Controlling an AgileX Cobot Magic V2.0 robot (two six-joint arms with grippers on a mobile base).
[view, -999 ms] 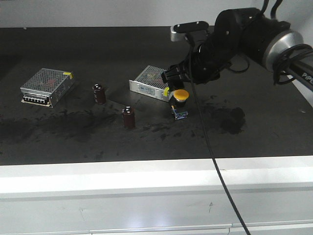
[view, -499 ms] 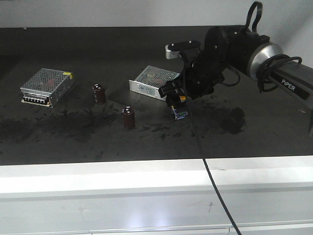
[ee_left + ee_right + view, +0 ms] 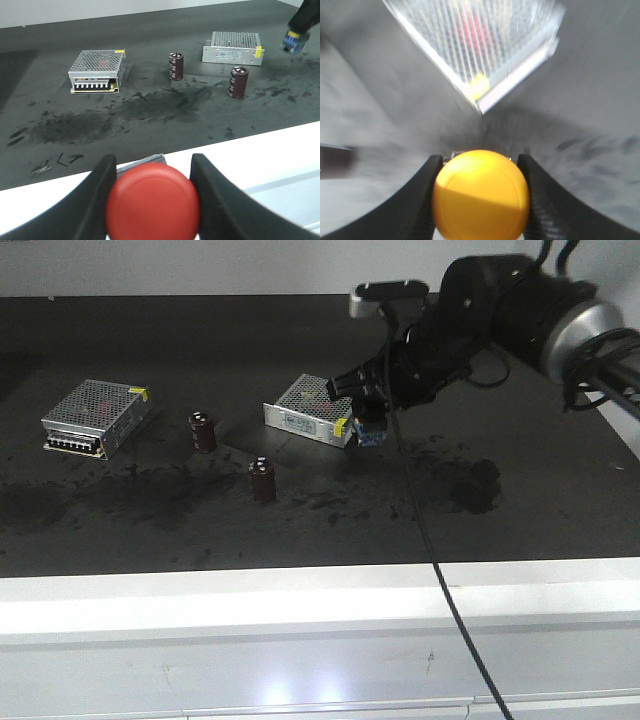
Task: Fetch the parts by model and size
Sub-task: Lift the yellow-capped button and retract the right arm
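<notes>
One wide dark surface [image 3: 200, 530], smudged and scuffed, filled the front view, with a pale ledge [image 3: 200, 590] along its near edge. The right arm [image 3: 520, 310], black with a silver collar, reached in from 2 o'clock towards the middle, and a black cable [image 3: 430, 540] trailed from it down to 6 o'clock.

Two silver perforated-metal boxes lay on the surface, well apart. The left box [image 3: 95, 417] was at 9 o'clock and the central box [image 3: 308, 410] was just above the middle. Two dark brown cylinders stood upright between them. The farther cylinder [image 3: 203, 431] was near the left box, at its 3 o'clock, and the nearer cylinder [image 3: 262, 480] was at 7 o'clock of the central box.

The right tool [image 3: 362, 405] hung at the 3 o'clock end of the central box, its black fingers closed around the yellow-capped switch [image 3: 480, 192]. In the right wrist view the round yellow cap sat pinched between both fingers, with the box blurred beyond at 12 o'clock. From the front, only the switch's blue-grey base showed beneath the tool, seemingly lifted off the surface.

The left tool [image 3: 152, 167] showed only in its own wrist view. Its two black fingers clasped the red-capped switch [image 3: 152, 202] at 6 o'clock, over the pale ledge, with the boxes and cylinders spread beyond.
</notes>
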